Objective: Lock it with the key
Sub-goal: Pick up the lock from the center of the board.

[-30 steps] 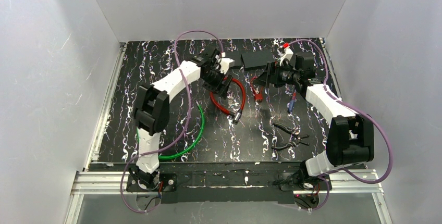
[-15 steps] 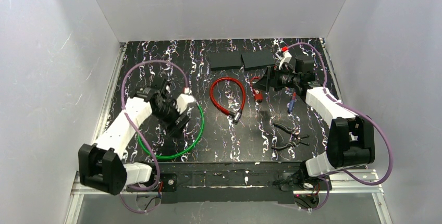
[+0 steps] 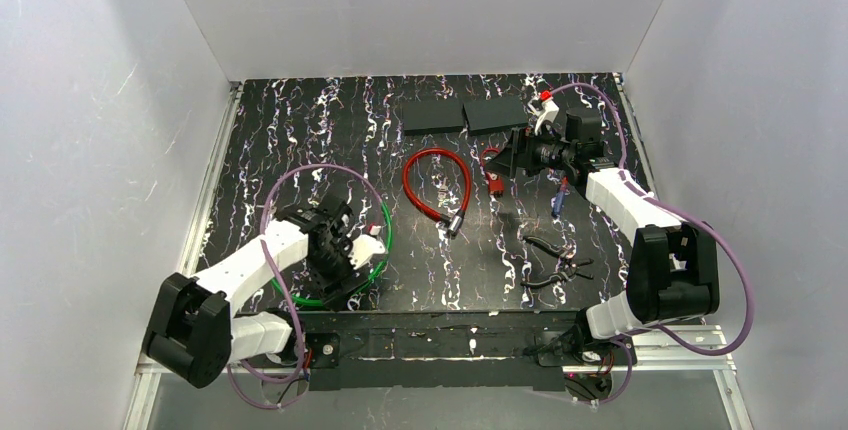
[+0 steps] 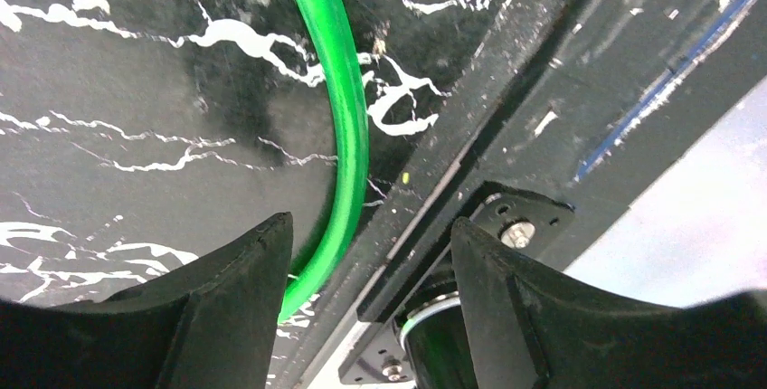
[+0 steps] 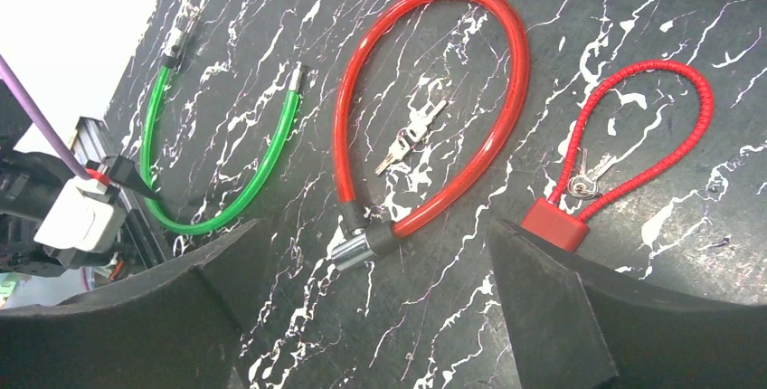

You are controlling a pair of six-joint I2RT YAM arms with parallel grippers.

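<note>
A red cable lock (image 3: pixel 437 185) lies closed in a loop at mid-table, its silver-and-black lock barrel (image 5: pixel 362 244) at the near end. A pair of keys (image 5: pixel 411 136) lies inside the loop. My right gripper (image 3: pixel 503 162) hovers open and empty just right of the loop; in the right wrist view (image 5: pixel 373 231) its jaws stand wide apart above the lock barrel. My left gripper (image 3: pixel 345 278) is open and empty, low at the front left; in the left wrist view (image 4: pixel 366 226) it sits over the green cable (image 4: pixel 348 136) by the table's front edge.
A small red padlock (image 5: pixel 553 223) with a thin red cable and its own keys (image 5: pixel 586 181) lies right of the big loop. The green cable lock (image 3: pixel 380 240) lies open at front left. Pliers (image 3: pixel 555 260), a blue-handled tool (image 3: pixel 558 198) and two black boxes (image 3: pixel 465 115) are nearby.
My left arm has swung from the back centre, near the red lock, down to the front left over the green cable. The right arm has barely moved.
</note>
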